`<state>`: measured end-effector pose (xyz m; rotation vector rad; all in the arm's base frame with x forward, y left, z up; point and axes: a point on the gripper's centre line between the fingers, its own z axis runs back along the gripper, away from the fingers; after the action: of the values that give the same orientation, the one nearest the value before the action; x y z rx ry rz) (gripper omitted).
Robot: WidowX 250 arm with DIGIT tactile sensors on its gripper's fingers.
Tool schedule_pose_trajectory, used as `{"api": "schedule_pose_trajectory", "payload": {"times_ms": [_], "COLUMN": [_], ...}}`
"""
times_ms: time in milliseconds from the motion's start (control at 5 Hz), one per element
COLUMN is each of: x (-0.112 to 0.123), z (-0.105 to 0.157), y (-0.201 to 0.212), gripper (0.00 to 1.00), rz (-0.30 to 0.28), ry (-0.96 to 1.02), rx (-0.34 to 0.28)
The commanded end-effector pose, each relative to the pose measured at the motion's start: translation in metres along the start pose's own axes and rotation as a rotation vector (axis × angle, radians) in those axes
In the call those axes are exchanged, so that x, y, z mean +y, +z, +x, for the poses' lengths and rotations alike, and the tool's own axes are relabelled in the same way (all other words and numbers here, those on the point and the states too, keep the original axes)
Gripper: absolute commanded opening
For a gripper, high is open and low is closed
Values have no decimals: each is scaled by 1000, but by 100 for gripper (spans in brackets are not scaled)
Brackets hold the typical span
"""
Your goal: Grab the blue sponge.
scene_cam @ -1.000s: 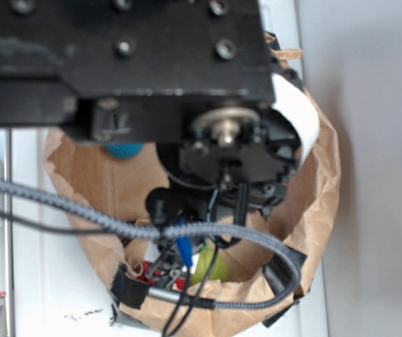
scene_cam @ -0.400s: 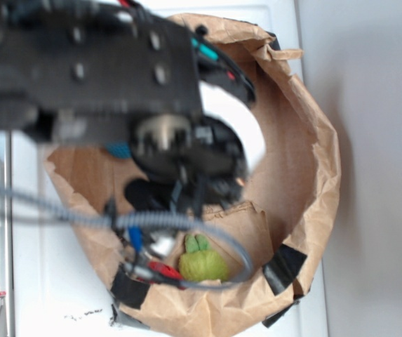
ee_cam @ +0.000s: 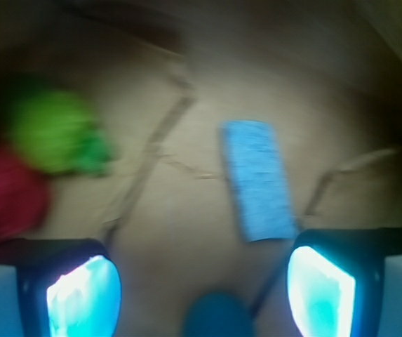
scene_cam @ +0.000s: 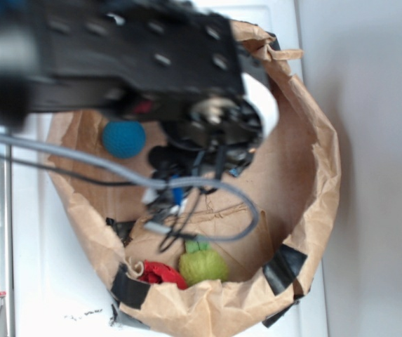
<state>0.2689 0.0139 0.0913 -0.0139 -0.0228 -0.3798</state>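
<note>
Not grabbed yet. Gripper point(ee_cam: 201, 288) wide apart and empty, hovering inside the paper bag point(scene_cam: 320, 182). Sponge point(ee_cam: 258, 179) flat on the bag floor, mid-floor, lying closer to the right finger point(ee_cam: 320, 295) than centered. Still needs lining up, dropping, closing. Ball point(scene_cam: 123, 138) near the left wall, green toy point(scene_cam: 202, 265) and red toy point(scene_cam: 160, 272) by the front wall. Tight walls, open floor around the sponge.

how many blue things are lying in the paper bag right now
2. The blue sponge lies flat mid-floor, right of the green toy. The blue ball sits near the bag's left wall. The arm may hide more.
</note>
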Motion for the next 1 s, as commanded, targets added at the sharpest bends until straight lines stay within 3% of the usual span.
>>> {"api": "schedule_pose_trajectory", "payload": {"times_ms": [0,200,400,600,800], "x": [9,9,6,5,-1], "z": [38,42,44,50,49], "y": [-19,-47,-74,-94,-66], "gripper": [100,100,100,0,0], "rz": [80,101,85,127,78], "ry": [-22,-43,-47,-33,-49], "rx": [-69,-49,16,23,-28]}}
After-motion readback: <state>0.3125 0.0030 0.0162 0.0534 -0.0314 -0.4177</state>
